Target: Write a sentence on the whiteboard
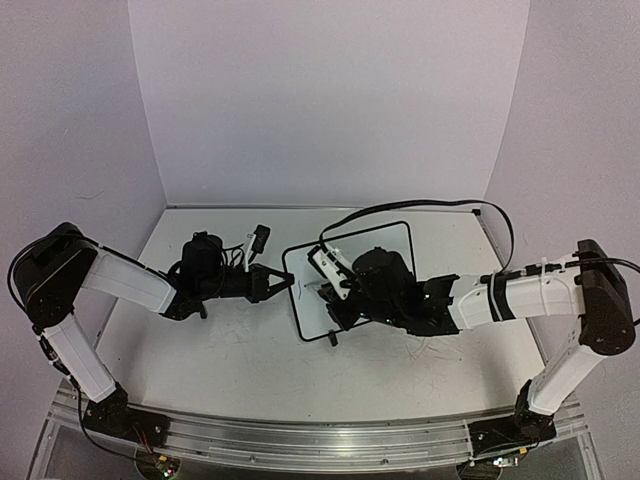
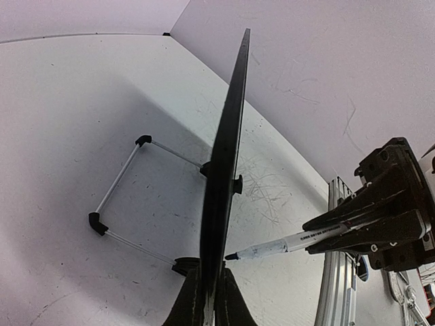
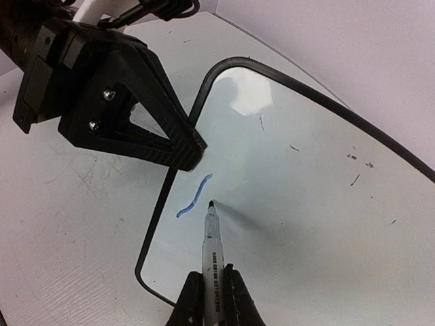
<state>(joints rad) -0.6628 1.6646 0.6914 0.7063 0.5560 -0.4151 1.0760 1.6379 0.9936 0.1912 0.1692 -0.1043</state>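
Observation:
The whiteboard (image 1: 385, 240) stands tilted at mid-table; it appears edge-on in the left wrist view (image 2: 228, 136) and face-on in the right wrist view (image 3: 306, 190). My left gripper (image 1: 283, 282) is shut on the board's left edge (image 2: 209, 293), also seen in the right wrist view (image 3: 185, 146). My right gripper (image 1: 335, 285) is shut on a marker (image 3: 212, 248), whose tip is at or just off the board's face (image 2: 285, 243). Of the sentence, only one short wavy blue stroke (image 3: 194, 197) shows, left of the tip. No words are legible.
A thin wire stand with black corners (image 2: 97, 223) lies on the table behind the board. A black cable (image 1: 420, 205) loops over the back of the table. Grey scuff marks (image 2: 268, 187) mark the tabletop. An aluminium rail (image 1: 320, 440) runs along the near edge.

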